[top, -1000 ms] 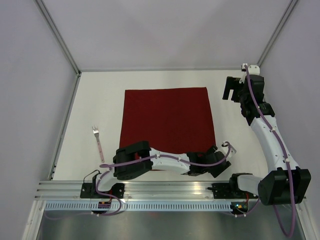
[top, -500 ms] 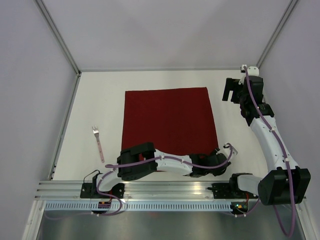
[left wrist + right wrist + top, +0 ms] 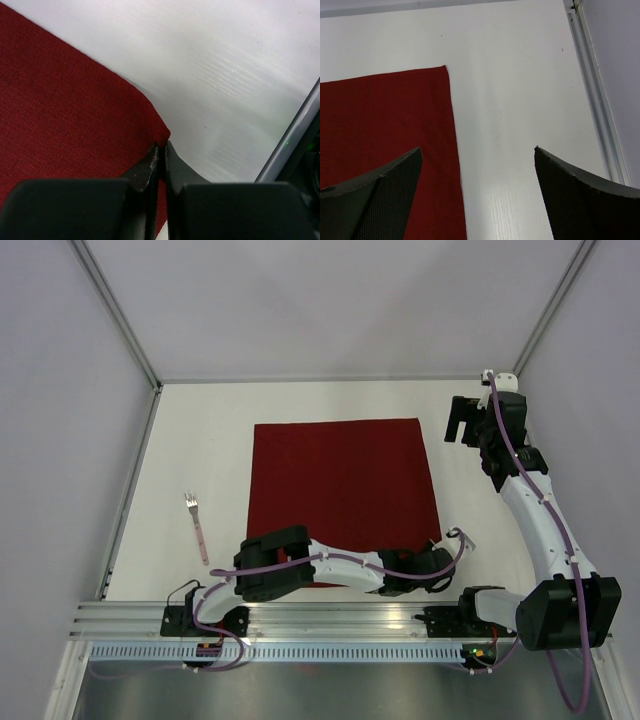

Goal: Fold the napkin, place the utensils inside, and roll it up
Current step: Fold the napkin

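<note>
Napkin (image 3: 345, 495) lies flat and unfolded, approx mid table (image 3: 200, 440). L claw (image 3: 161, 149) is at the napkin's 5 o'clock corner, jaws pinched nearly together w/ the cloth's corner tip caught between them. R claw (image 3: 476, 150) hangs by the napkin's 1 o'clock corner, jaws spread wide, nothing in them, above bare table just beside the cloth edge. Fork (image 3: 197, 525) lies at the napkin's 8 o'clock, well apart, tines twd 12.

Near napkin (image 3: 340, 490) edge beneath left arm (image 3: 345, 562)
</note>
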Tool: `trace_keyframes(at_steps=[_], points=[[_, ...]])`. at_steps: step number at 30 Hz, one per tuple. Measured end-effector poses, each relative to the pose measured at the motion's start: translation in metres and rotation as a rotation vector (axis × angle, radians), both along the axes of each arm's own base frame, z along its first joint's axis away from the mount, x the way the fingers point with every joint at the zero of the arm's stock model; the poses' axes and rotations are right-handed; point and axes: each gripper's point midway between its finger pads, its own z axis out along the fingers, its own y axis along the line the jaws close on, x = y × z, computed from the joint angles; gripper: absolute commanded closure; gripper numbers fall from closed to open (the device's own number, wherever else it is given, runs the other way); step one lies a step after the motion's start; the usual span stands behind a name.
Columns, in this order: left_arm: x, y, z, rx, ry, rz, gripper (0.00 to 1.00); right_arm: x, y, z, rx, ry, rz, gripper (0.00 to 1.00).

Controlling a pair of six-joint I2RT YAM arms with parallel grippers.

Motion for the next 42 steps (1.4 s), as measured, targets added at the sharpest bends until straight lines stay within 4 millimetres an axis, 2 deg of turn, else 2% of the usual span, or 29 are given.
trace_keyframes(at_steps=[7,13,16,19,22,32,37,42], points=[[-0.007,0.009,0.011,-0.001,0.012,-0.018,0.90,0.000,0.000,-0.001,0.000,0.002,0.000,0.02],[-0.003,0.010,0.059,-0.077,0.038,-0.025,0.93,-0.001,0.000,-0.005,-0.001,0.010,0.000,0.02],[0.007,0.012,0.085,-0.129,0.060,-0.013,0.95,-0.001,0.000,-0.005,-0.001,0.010,0.001,0.02],[0.026,0.020,0.101,-0.168,0.084,0.020,0.97,-0.001,0.000,-0.005,-0.001,0.010,0.001,0.02],[0.056,0.038,0.106,-0.187,0.121,0.074,0.98,-0.001,0.000,-0.005,-0.001,0.010,0.001,0.02],[0.180,0.144,0.092,-0.182,0.234,0.358,0.98,-0.002,0.002,-0.005,0.003,0.010,0.008,0.02],[0.214,0.181,0.092,-0.184,0.267,0.451,0.98,-0.002,0.006,-0.006,0.015,0.015,0.030,0.02],[0.231,0.206,0.089,-0.165,0.292,0.510,0.98,-0.003,0.012,-0.009,0.031,0.028,0.063,0.02]])
